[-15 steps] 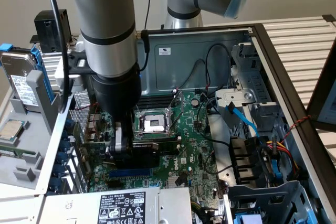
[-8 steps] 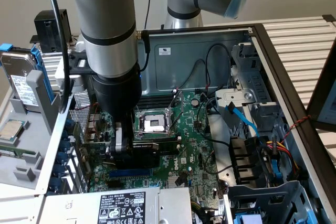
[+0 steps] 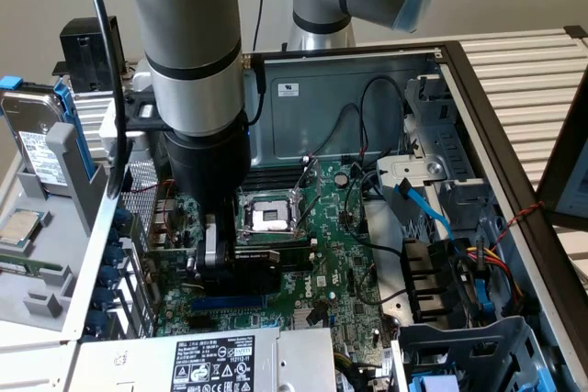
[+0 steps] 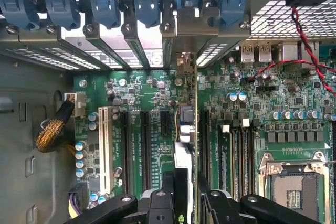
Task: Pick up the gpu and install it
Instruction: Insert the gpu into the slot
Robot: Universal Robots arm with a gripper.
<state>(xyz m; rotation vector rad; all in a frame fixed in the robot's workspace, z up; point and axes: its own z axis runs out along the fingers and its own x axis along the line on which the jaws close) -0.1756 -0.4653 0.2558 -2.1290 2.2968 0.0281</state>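
I have the hand (image 3: 213, 259) pinching the gpu (image 3: 268, 254), a small green-board card with a black cooler shroud, one finger on each face. It stands on edge low over the large green motherboard (image 3: 344, 254) inside the open grey metal computer case (image 3: 303, 117), just beside the silver CPU socket (image 3: 268, 216). On my wrist view its thin edge lines up among the long black expansion slots (image 4: 144, 140); I cannot tell whether it is seated.

Exterior view: gripper (image 3: 211, 260) covers the gpu (image 3: 271, 256) at its nine o'clock end. Power supply label (image 3: 216, 360), six o'clock: print too small to read.
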